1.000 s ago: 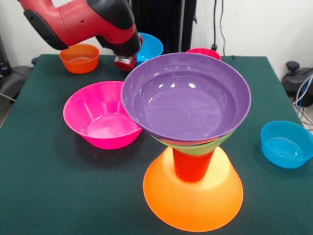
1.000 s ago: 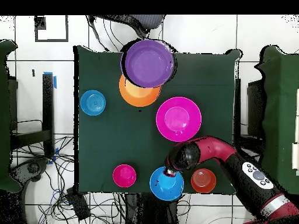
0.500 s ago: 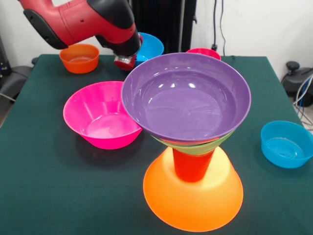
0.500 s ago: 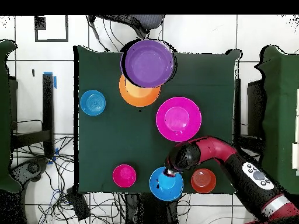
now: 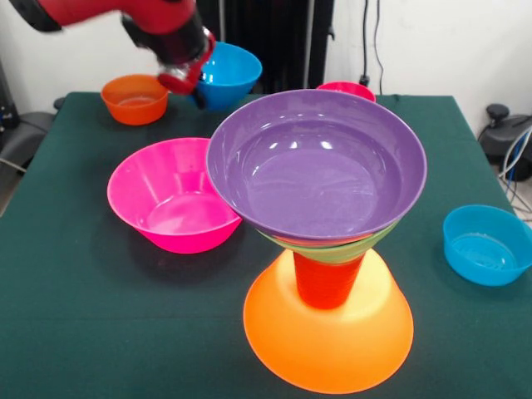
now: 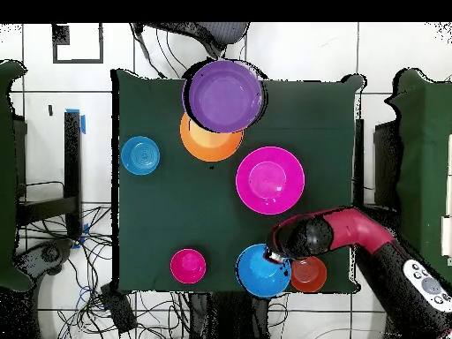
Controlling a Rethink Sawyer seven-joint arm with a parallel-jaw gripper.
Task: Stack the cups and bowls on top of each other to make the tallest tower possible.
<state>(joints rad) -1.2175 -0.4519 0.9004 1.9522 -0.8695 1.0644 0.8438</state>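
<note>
From the front, the hand (image 5: 189, 81) is clamped on the rim of a mid-sized blue bowl (image 5: 226, 76), which hangs tilted in the air above the worktop's (image 5: 100, 316) far edge, beside a small orange bowl (image 5: 135, 99) standing at the far left corner. The tower (image 5: 320, 241) stands near the front edge: a large orange bowl (image 5: 328, 332) rim-down as base, the orange-red cup (image 5: 326, 281) upright on it, a green bowl (image 5: 349, 251) showing only as a thin band above the cup, and a wide purple bowl (image 5: 316, 162) on top, mouth up. A large pink bowl (image 5: 170, 195) sits mouth up to the left of the tower, a small blue bowl (image 5: 487, 244) near the right edge, and a small red bowl's rim (image 5: 345, 88) peeks out behind the purple one. From overhead, the hand (image 6: 279, 259) meets the blue bowl (image 6: 261, 270) at its rim by the worktop (image 6: 168, 212) edge nearest the robot, with the small orange bowl (image 6: 309, 275) just beside it and a small bowl that looks pink here (image 6: 188, 266) further along that edge. The purple bowl (image 6: 222, 94) covers part of the orange base (image 6: 201, 146) by the opposite edge, the pink bowl (image 6: 269, 180) lies towards the middle, and the small blue bowl (image 6: 140, 155) sits near the left edge.
</note>
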